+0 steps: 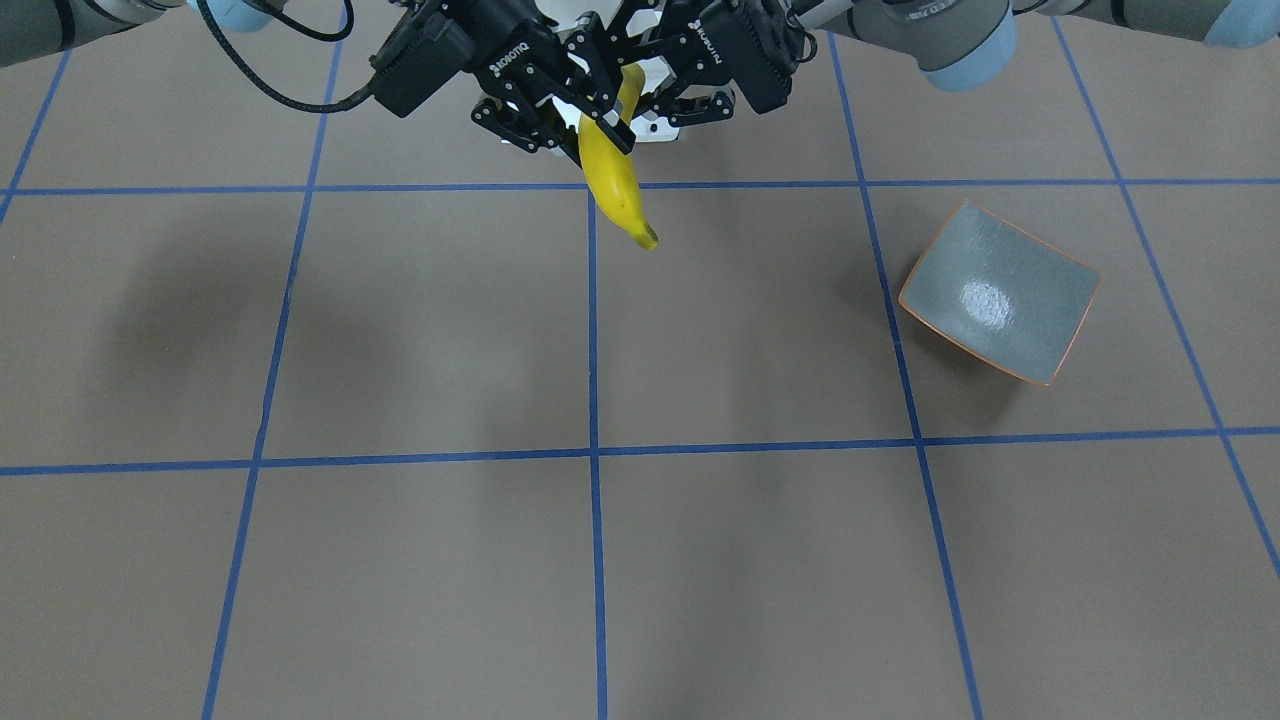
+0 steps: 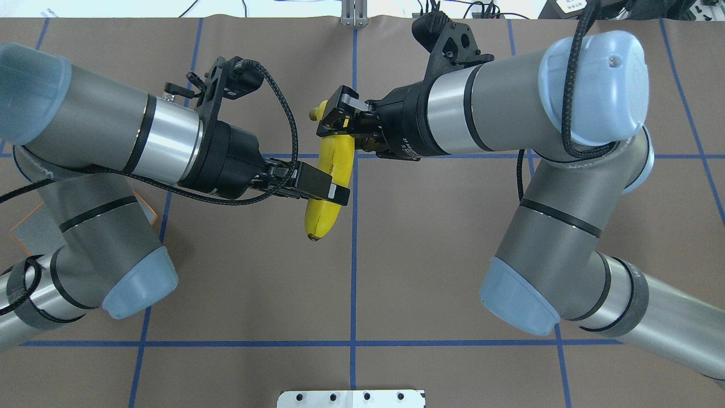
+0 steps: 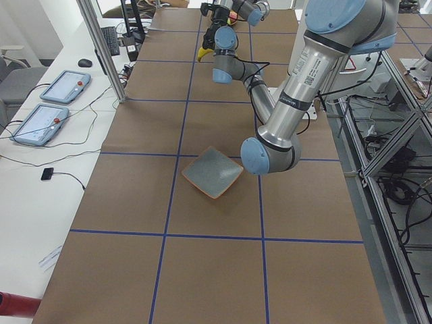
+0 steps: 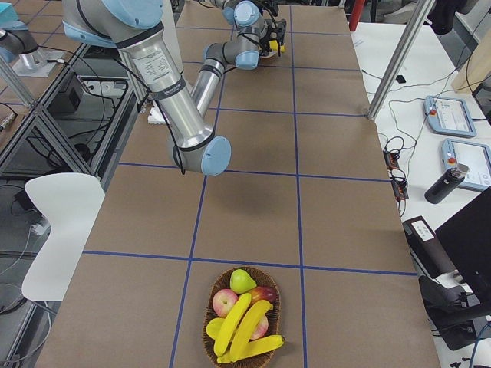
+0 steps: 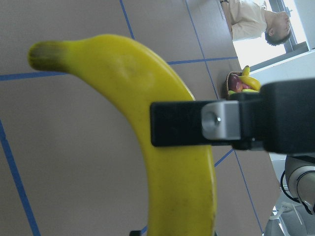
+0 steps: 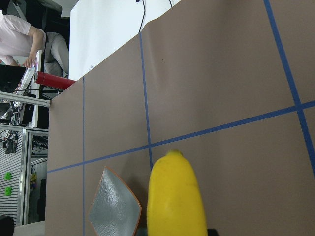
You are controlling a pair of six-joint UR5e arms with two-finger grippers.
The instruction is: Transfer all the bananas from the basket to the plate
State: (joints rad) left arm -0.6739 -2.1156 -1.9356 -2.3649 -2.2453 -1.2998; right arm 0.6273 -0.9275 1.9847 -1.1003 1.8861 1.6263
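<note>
One banana (image 2: 328,170) hangs in the air over the middle of the bench (image 1: 400,330), bright yellow with a dark tip at each end. The left end effector (image 2: 325,191) is clamped across its lower half and the right end effector (image 2: 338,116) grips its far end; "ROBOTIQ" is printed on the right one's body. Bare brown surface crossed by blue tape lines (image 1: 593,340) lies open around the banana on all sides. The plate (image 1: 1000,300) (glossy grey-blue inside, thin orange rim) sits well apart on the robot's left. The basket (image 4: 265,274), near the bench's right end, holds three more bananas (image 4: 242,330) with other fruit.
</note>
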